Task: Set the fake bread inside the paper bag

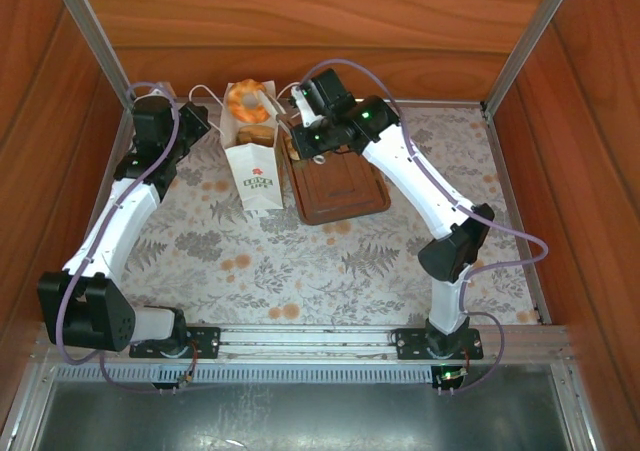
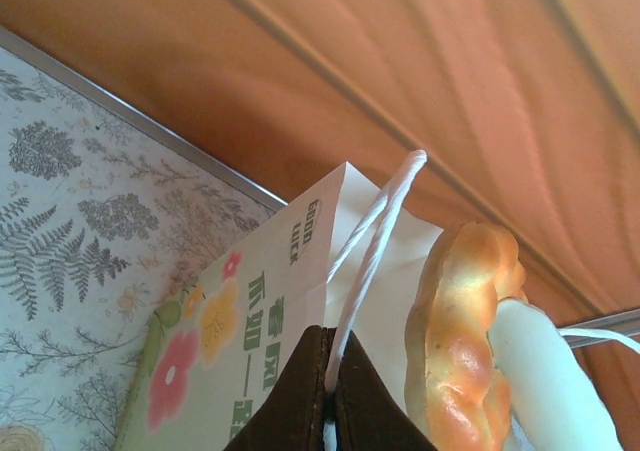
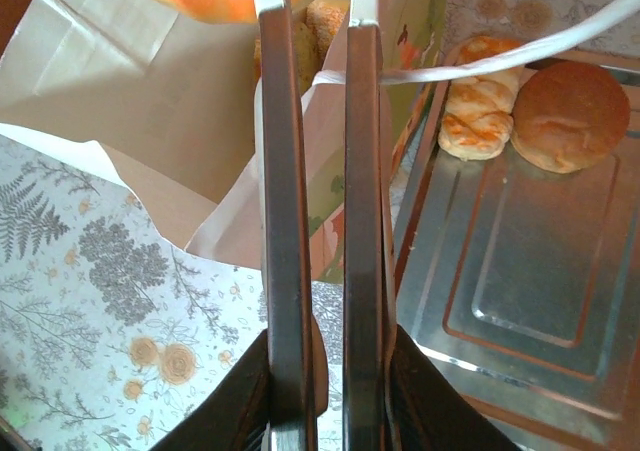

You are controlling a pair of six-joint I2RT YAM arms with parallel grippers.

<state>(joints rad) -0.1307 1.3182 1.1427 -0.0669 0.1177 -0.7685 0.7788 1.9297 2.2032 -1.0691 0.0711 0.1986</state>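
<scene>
The white paper bag [image 1: 257, 171] stands upright at the back of the table. A golden ring donut [image 1: 247, 99] is held over its open mouth, and more fake bread [image 1: 259, 133] lies inside. My left gripper [image 2: 333, 396] is shut on the bag's [image 2: 255, 311] white cord handle [image 2: 372, 251], with the donut [image 2: 462, 336] just to its right. My right gripper [image 3: 315, 1] reaches over the bag's [image 3: 150, 101] right side, jaws shut on the donut. A striped pastry [image 3: 478, 121] and a brown roll [image 3: 570, 116] lie on the tray.
The brown rectangular tray [image 1: 340, 189] lies right of the bag, under my right arm. Wooden walls [image 1: 300, 31] close in the back and both sides. A metal rail [image 1: 300, 339] runs along the near edge. A flowered cloth [image 1: 300, 261] covers the table.
</scene>
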